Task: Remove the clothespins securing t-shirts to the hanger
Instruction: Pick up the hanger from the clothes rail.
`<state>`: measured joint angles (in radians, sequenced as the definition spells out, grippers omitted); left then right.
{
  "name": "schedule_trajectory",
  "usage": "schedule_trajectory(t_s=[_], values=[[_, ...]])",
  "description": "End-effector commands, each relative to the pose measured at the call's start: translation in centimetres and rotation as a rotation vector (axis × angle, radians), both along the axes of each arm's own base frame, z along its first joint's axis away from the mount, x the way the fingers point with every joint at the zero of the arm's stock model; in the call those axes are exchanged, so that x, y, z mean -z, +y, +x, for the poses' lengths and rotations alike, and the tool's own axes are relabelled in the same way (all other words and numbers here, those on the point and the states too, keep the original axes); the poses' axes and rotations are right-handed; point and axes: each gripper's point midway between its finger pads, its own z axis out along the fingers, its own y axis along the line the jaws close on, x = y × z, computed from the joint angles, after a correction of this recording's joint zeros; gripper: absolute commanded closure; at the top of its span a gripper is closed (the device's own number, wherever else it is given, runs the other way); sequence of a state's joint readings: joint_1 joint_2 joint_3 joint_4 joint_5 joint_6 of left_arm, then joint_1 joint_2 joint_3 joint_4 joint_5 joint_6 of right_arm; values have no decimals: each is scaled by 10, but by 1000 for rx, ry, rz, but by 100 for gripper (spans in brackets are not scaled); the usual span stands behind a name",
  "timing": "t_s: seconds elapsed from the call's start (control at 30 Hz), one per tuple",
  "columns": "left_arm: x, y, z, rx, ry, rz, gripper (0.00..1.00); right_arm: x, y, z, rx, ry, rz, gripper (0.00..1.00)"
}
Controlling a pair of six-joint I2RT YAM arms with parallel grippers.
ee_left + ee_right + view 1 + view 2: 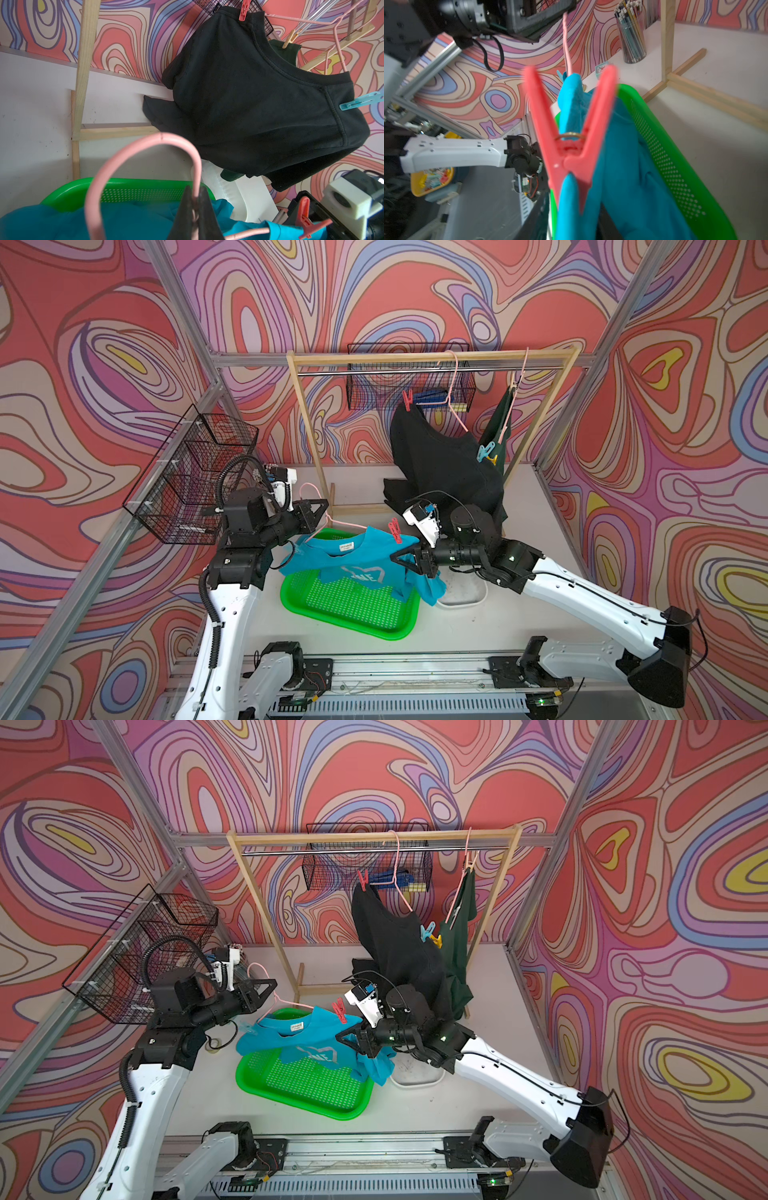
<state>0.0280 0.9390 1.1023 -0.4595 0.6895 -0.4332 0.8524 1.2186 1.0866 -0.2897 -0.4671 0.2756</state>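
Pink hanger (195,166) is pinched by left fingers (185,214), right fingers (417,560) can't be judged; red clothespin (566,149) on turquoise t-shirt (623,176) probably gets squeezed next.

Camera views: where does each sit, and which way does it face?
Both top views: high above the robot's base, looking down and forward at the wooden rack and green tray; left arm and right arm both visible.
Left wrist: behind the left gripper, shut on the pink hanger, facing the black t-shirt.
Right wrist: close on the red clothespin pinning the turquoise t-shirt; left arm beyond.
Shared: both wrist views show the green tray and that red clothespin.
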Motion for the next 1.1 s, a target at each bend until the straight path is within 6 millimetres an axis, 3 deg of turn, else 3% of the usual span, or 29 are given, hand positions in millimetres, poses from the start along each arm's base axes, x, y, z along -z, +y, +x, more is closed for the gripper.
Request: schedule_trajectory(t_s=[0.0, 0.3, 0.63, 0.8, 1.07], values=[[-4, -7, -5, 48, -23, -14, 100, -3, -4, -1, 10, -15, -14, 55], [13, -12, -8, 116, -33, 58, 100, -1, -21, 0, 62, -31, -103, 34], [26, -19, -15, 182, -90, 79, 100, -25, -38, 9, 130, -119, -168, 18], [32, -19, -21, 199, -128, 117, 100, -30, -32, 15, 114, -144, -192, 14], [47, -22, -28, 232, -139, 137, 100, -20, -9, 21, 37, -103, -214, 12]])
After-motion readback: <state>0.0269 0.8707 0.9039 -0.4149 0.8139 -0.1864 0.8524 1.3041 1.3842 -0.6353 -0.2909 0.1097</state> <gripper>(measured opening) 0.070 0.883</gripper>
